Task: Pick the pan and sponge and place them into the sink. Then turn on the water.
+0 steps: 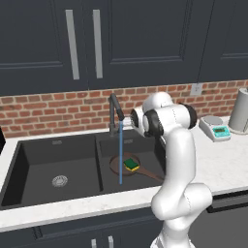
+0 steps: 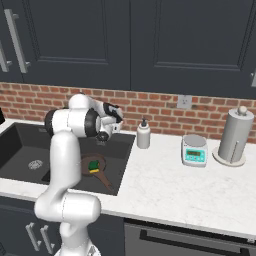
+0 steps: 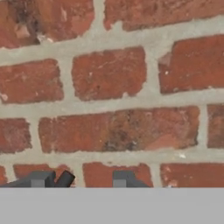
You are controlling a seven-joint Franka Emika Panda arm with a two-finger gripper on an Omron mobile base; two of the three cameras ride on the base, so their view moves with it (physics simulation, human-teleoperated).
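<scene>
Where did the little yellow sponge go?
The sponge sits in the pan, in the right basin of the sink, just right of the water stream. In the right base view it is beside the arm.

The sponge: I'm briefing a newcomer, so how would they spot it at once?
Find the black sink under the brick wall; in its right basin lies a brown pan. The sponge sits in that pan beside the water, the only yellow-and-green thing there.

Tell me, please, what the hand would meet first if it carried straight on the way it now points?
Most likely the brick backsplash behind the sink: the hand faces it squarely, though the gap is hard to judge.
</scene>
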